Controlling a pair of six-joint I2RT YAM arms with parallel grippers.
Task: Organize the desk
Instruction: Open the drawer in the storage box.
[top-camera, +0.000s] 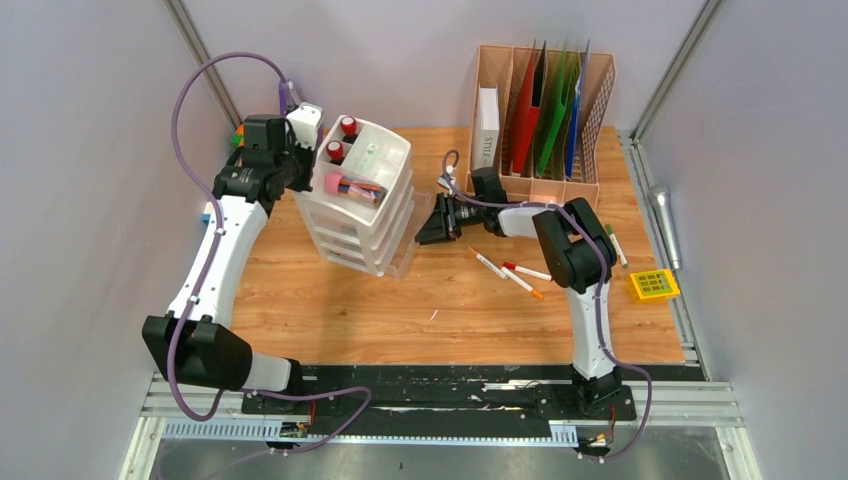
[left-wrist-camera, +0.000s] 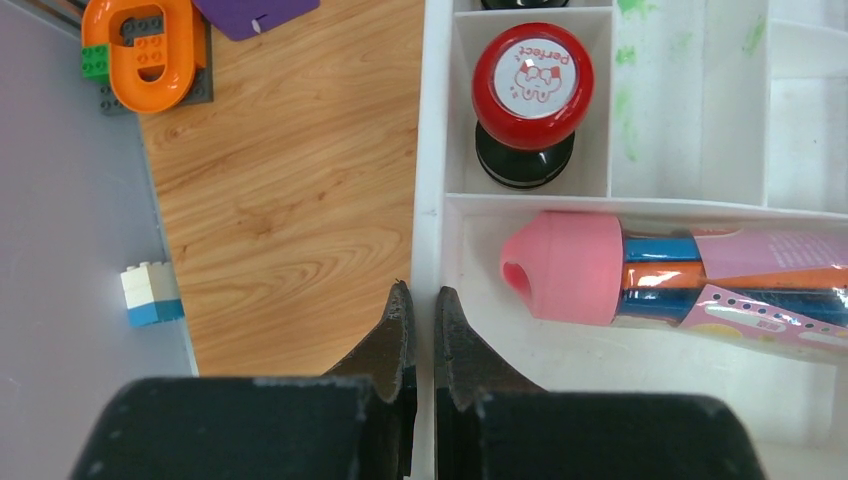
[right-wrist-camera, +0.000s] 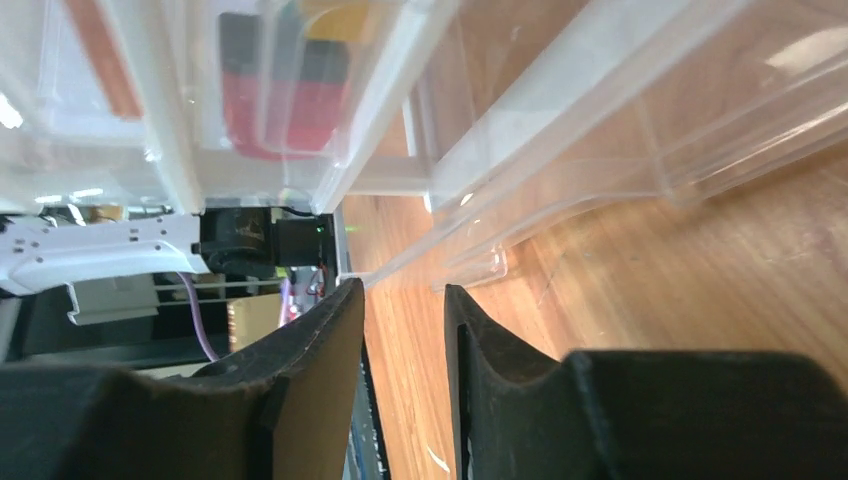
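The left gripper (left-wrist-camera: 420, 292) is closed tight on the side wall of the white plastic drawer unit (top-camera: 362, 238), which stands at the back left of the light-brown wood-grain desk (top-camera: 400, 320). The right gripper (right-wrist-camera: 398, 290) holds its jaws partly apart at the lip of the unit's clear pulled-out drawer (right-wrist-camera: 600, 120).

**A:** Any text you can read?
**B:** You get one: "perfect", on the white-faced red round stamp (left-wrist-camera: 532, 72) in the white plastic tray (left-wrist-camera: 430, 150). The spine print on the white upright book (top-camera: 486, 125) is too small to read.
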